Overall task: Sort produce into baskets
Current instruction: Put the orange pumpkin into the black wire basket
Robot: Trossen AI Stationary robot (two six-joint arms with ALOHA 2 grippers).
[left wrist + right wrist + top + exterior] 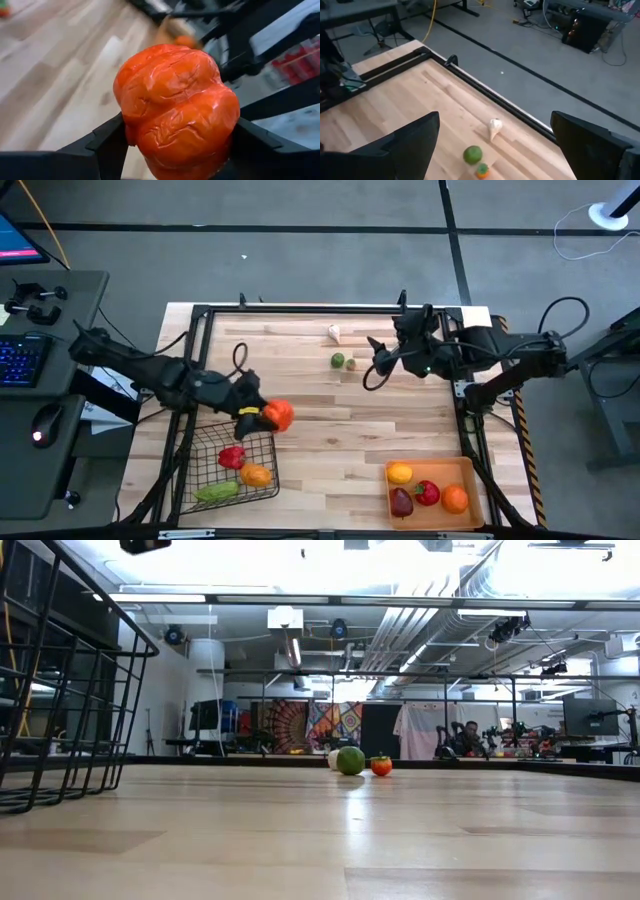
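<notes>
My left gripper [262,416] is shut on an orange-red toy pepper [279,415], above the far right corner of the black wire basket [262,448] at the near left. The basket holds a red piece [231,457], an orange piece [256,475] and a green piece [216,491]. The orange tray [436,469] at the near right holds a yellow, a dark red, a red and an orange piece. My right gripper [378,352] is open above the far middle, near a green ball [338,360], a small orange piece [350,364] and a white piece [334,333] lying on the table. My left gripper pinches the pepper between its two fingers, one on each side of the pepper's lower half [150,145]. The pepper fills the gap between the fingers [107,145] and is lifted clear of the table and the basket.
A black frame rail [330,308] runs round the table's edges. A desk with keyboard and mouse [40,425] stands beyond the table's left edge. Bare wood lies in the table's middle [340,430] between basket and tray.
</notes>
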